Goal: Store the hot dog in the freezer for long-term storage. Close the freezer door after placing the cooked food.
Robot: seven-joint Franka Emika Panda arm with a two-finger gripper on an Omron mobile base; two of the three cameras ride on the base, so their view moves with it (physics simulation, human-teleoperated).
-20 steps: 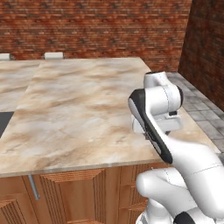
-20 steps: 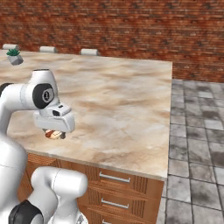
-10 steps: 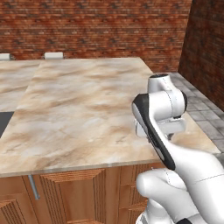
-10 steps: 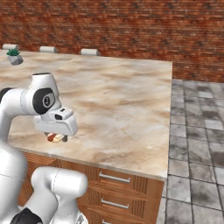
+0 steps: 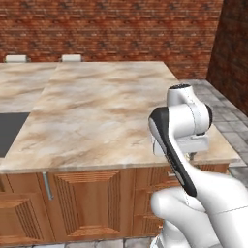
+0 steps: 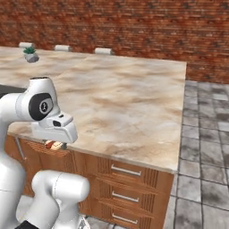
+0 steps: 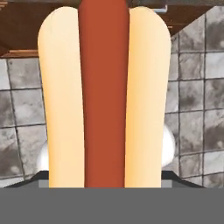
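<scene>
The hot dog [image 7: 104,100], a tan bun around a red sausage, runs lengthwise through the hand view with grey floor tiles behind it. My gripper [image 6: 54,144] is shut on the hot dog [image 6: 53,144] and holds it just in front of the counter's front edge, at the height of the cabinet tops. In the left base view the gripper [image 5: 190,156] hangs under the white hand at the counter's near right corner. The freezer and the freezer door are out of view.
A marble island counter [image 5: 97,106] lies ahead, with wooden cabinets and drawers [image 6: 125,179] below. Grey tile floor [image 6: 205,147] runs along its right side before a brick wall. A small plant [image 6: 30,53] stands far left. A dark inset [image 5: 9,131] sits in the counter's left.
The hand has drawn back and down from over the counter's edge, still holding the hot dog. Both base views have shifted slightly, so the base has moved.
</scene>
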